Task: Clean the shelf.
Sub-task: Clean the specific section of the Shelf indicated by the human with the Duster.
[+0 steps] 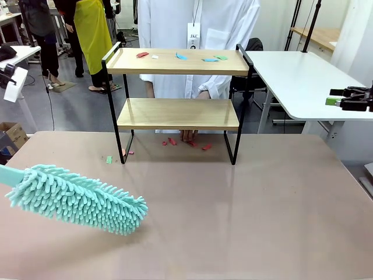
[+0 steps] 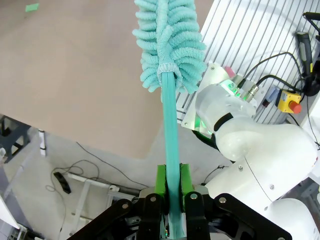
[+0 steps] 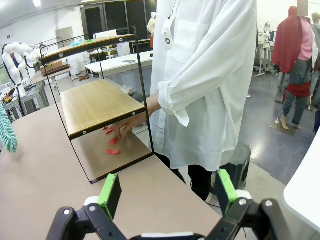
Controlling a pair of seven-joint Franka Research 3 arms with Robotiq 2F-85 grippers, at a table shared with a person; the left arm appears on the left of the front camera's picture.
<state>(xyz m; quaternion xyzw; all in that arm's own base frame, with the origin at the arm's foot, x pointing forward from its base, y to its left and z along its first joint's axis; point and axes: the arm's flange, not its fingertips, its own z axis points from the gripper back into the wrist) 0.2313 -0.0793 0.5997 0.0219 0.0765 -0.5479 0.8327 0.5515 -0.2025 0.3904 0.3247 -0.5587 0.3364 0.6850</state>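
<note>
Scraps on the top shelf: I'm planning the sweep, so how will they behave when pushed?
Probably very light: the scraps look thin and flat, so they should slide or flutter. The shelf's raised side rails may stop some.

- Table (image 1: 250,216) before the shelf (image 1: 178,114): open at centre and right; duster (image 1: 76,198) occupies near left.
- Person's hand (image 1: 187,135) blocks the gap beneath the lower board.

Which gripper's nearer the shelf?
Right. The right gripper is open, apart from the shelf, off its right end; the left gripper, shut on the duster, is beyond the table, near-left.
</note>
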